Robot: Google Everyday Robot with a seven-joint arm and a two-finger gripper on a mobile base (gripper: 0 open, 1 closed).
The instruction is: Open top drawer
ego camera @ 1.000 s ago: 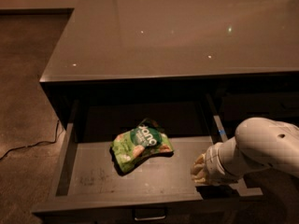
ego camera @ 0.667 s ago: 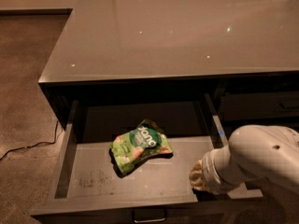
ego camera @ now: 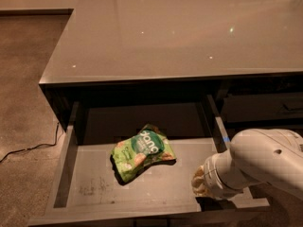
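From where the one camera looks down, the top drawer [ego camera: 65, 167] stands pulled well out from under the grey worktop [ego camera: 165, 32]. Its pale scuffed floor lies open to view, and a green snack bag [ego camera: 142, 152] sits near the middle of it.

The white arm [ego camera: 265, 167] reaches in from the lower right. Its gripper [ego camera: 199, 183] is down at the drawer's front right corner, low against the front edge. From here I cannot tell how wide the gripper stands or whether it has hold of anything, because the arm's bulk covers that corner.

Over the last second the arm has slid a little lower and toward the viewer. The drawer's front edge and the bag have crept the same way, so the drawer appears to have come out slightly further.

To my eye the opening is as good as done. The whole floor shows, and the back wall sits just under the worktop's lip. What seems left is to let go, if the gripper has hold of anything, and draw the arm clear without nudging the drawer back in.

A dark cable [ego camera: 23, 150] trails across the floor [ego camera: 23, 79] to the left, well apart from the arm.
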